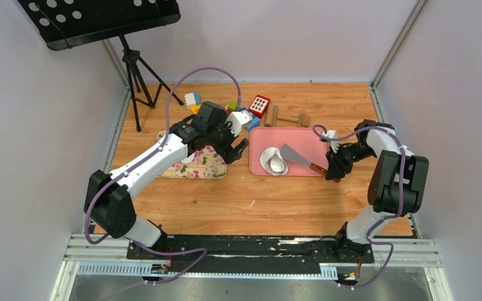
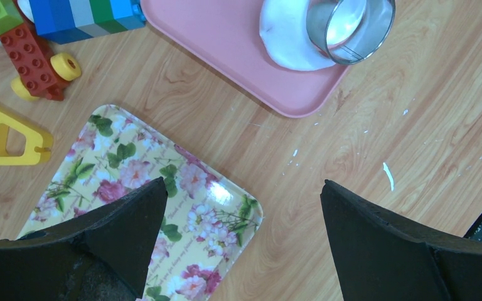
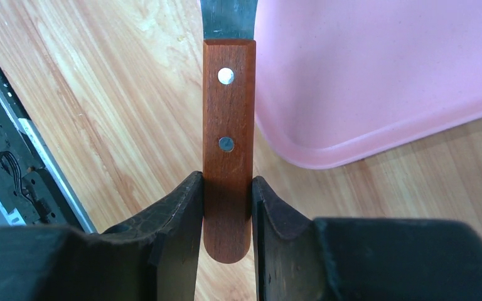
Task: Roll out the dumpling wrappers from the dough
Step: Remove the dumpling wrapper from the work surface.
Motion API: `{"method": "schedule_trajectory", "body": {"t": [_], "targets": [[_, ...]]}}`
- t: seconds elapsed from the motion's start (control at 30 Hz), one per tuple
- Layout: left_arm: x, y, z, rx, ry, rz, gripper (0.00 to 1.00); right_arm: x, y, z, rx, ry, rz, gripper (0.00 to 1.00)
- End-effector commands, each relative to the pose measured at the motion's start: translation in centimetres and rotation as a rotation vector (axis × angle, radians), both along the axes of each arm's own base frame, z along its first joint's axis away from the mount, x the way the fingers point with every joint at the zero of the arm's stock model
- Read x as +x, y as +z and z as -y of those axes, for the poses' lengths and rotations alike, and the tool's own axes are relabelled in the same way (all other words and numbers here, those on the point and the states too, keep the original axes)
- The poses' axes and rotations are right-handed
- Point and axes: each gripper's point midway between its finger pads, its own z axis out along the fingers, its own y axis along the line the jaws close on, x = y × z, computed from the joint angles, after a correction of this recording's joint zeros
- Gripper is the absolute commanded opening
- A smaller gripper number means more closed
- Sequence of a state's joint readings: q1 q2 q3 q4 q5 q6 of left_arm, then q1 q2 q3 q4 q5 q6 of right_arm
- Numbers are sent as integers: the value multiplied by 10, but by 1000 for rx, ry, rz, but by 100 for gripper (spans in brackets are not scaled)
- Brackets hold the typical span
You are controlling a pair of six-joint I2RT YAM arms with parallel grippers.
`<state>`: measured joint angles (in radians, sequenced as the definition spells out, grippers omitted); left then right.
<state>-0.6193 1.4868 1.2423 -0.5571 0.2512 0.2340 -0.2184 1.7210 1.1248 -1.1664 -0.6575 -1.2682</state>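
The dough (image 1: 267,157) lies as a flattened white sheet on the pink tray (image 1: 263,139), and a small metal ring (image 1: 277,165) stands on it. The left wrist view shows the dough (image 2: 282,47) and the ring (image 2: 351,28) at the tray's corner (image 2: 226,44). A steel spatula blade (image 1: 295,153) rests next to the ring. My right gripper (image 3: 228,188) is shut on its wooden handle (image 3: 228,119), just off the tray's edge. My left gripper (image 2: 245,194) hangs open over the corner of a floral tray (image 2: 182,182), holding nothing. No separate dumpling wrappers show clearly; the arm hides part of that tray.
A wooden toy mallet (image 1: 285,117), a red keypad toy (image 1: 259,105) and toy blocks (image 1: 238,110) lie behind the trays. Blocks (image 2: 37,59) and a yellow triangle (image 2: 3,135) sit near the floral tray (image 1: 201,166). A tripod (image 1: 135,75) stands at the back left.
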Motion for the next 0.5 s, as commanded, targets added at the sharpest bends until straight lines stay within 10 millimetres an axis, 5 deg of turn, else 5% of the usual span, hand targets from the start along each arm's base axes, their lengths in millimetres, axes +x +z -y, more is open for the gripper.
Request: {"method": "schedule_trajectory", "body": {"t": [0.0, 0.47], "targets": [[5, 7, 2, -13, 0, 34, 100, 3, 36, -6, 20, 42, 120, 0], [7, 6, 2, -10, 6, 33, 100, -8, 57, -8, -112, 88, 188, 0]]}}
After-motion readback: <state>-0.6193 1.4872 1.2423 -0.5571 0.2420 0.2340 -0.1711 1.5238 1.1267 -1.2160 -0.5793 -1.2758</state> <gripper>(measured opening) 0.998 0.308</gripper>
